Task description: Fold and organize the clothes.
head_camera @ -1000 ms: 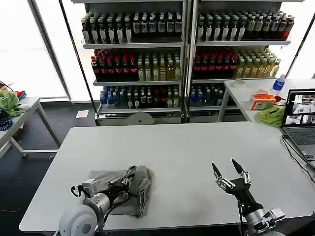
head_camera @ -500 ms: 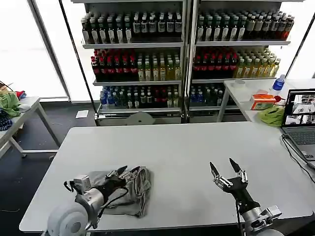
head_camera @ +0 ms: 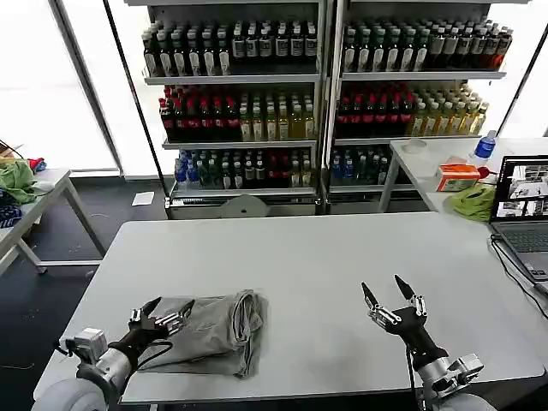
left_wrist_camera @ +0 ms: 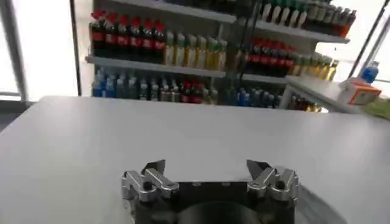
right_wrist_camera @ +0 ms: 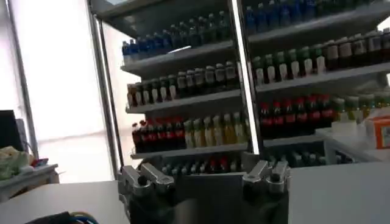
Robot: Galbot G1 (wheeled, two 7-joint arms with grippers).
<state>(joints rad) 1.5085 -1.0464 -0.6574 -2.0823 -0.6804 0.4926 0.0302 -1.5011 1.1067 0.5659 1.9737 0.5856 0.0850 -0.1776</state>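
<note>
The white table (head_camera: 325, 257) had a smooth, matte top, and on its near-left part lay the clothes (head_camera: 214, 330), a soft grey bundle folded into a rough rectangle, its right edge bunched in loose ridges. The left gripper (head_camera: 163, 315) hung just over the bundle's left corner, its two dark pointed fingers spread apart with nothing between them; in the left wrist view the same gripper (left_wrist_camera: 207, 173) showed silvery metal knuckles over bare tabletop. The right gripper (head_camera: 388, 295) stood well apart from the clothes, above the near-right part of the table, its fingers pointing level toward the shelves and splayed wide, holding nothing; its metal finger bases (right_wrist_camera: 204, 176) faced the shelves in the right wrist view.

Nothing lay between either gripper and the bundle. Behind the table stood tall shelving (head_camera: 325, 94) packed with rows of bottles, dark, red, yellow and blue. A laptop (head_camera: 522, 214) sat open at the table's right edge, with a yellow-green cloth (head_camera: 473, 202) and an orange box (head_camera: 456, 176) on a side table beyond it. A bright green cloth (head_camera: 15, 180) lay heaped on a bench to the left.
</note>
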